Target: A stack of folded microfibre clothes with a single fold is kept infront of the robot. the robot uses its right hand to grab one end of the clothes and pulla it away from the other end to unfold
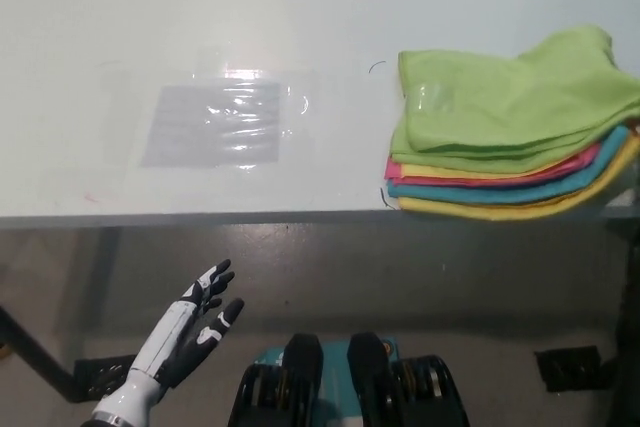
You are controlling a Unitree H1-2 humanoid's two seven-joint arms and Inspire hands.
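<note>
Lying flat near the right front edge of the surface, the stack of cloths appears folded. The right hand is out of sight, state unknown; the left hand rests open below. Any re-grasp should pinch only one cloth's edge.

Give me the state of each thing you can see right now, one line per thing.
Stack of cloths: lying flat at the table's right front edge, green cloth on top.
Left hand: open, below the table edge, holding nothing.
Right hand: not in view.
Clear plastic sheet: flat on the table.
</note>
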